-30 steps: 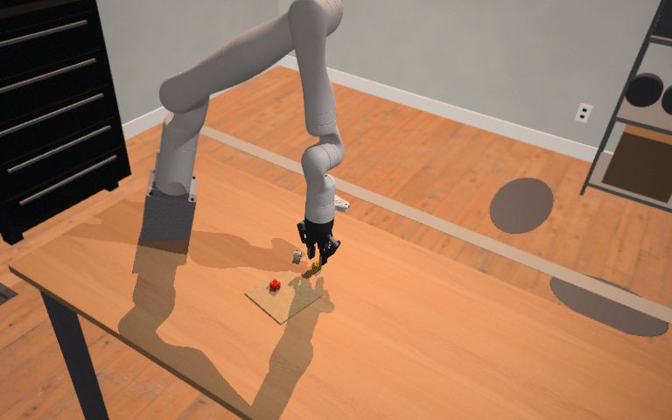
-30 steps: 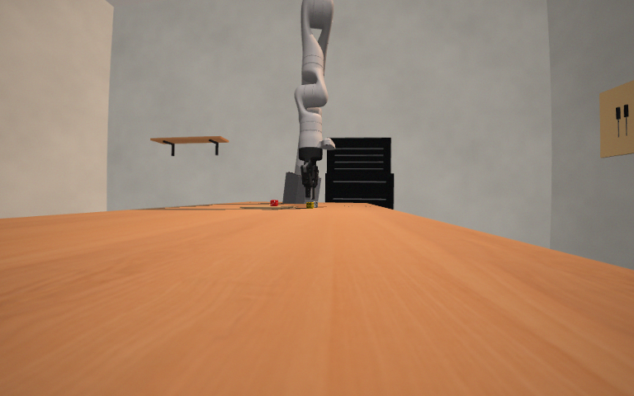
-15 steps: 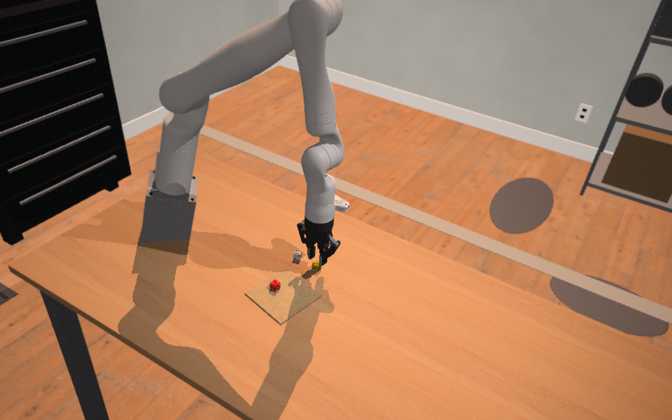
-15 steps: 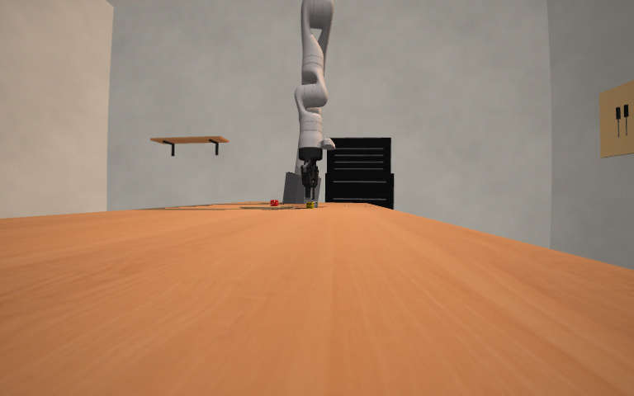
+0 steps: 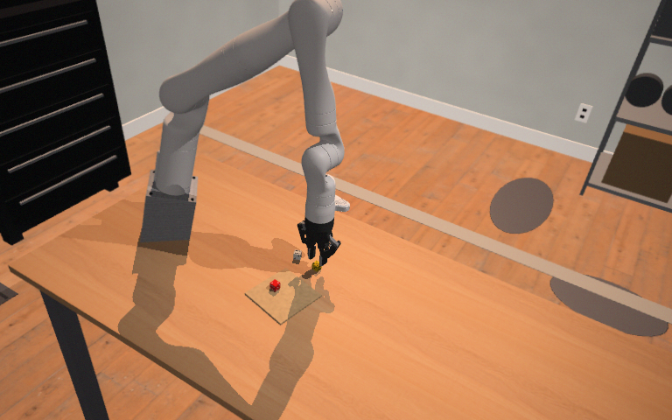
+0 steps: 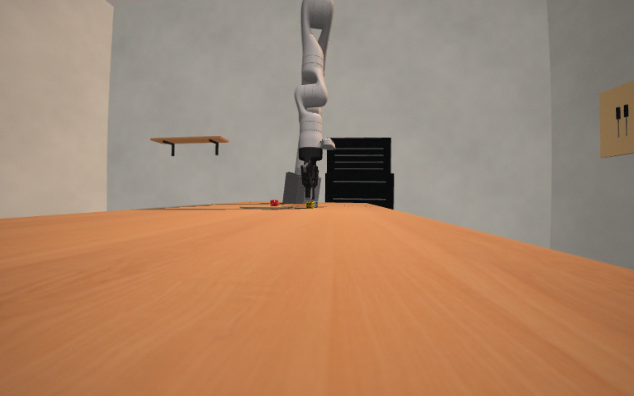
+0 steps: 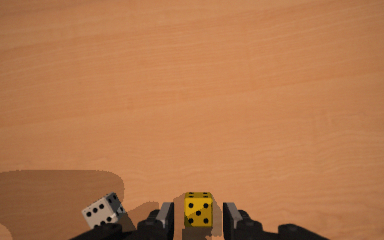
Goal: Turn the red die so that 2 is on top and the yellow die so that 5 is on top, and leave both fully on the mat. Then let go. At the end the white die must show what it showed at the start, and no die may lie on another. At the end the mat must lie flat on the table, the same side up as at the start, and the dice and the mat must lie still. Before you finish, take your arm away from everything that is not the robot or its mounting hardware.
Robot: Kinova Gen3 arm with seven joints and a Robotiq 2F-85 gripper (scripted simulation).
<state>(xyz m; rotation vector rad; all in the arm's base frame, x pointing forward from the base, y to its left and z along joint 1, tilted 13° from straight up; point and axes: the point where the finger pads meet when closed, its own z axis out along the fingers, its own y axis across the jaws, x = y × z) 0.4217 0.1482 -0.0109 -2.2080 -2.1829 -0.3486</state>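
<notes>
Left to right in the top view, the glossy red die (image 5: 275,285) (image 6: 274,203) sits on the thin, square-cornered tan mat (image 5: 281,308) (image 6: 262,207), near its upper-left edge; its pips are too small to read. Beyond the mat, the white die (image 5: 297,254) (image 7: 101,212) rests on the smooth wood-grained table (image 5: 421,336) (image 6: 327,299) (image 7: 200,100), turned askew to the fingers and partly hidden by one in the wrist view. The yellow die (image 5: 316,266) (image 6: 309,205) (image 7: 198,212) is also on the table, just off the mat's far corner, five pips up. A compact cube with no long axis, its sides run parallel to the finger pads. The black gripper (image 5: 316,260) (image 6: 310,198) (image 7: 198,217) stands partly open around it, holding nothing, a narrow strip of wood showing on each side. The white die lies near the left finger in the wrist view; wider wood stretches rightward.

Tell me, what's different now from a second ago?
Nothing has visibly changed. The gripper still stands open around the yellow die, holding nothing. The red die, white die and mat look the same.
</notes>
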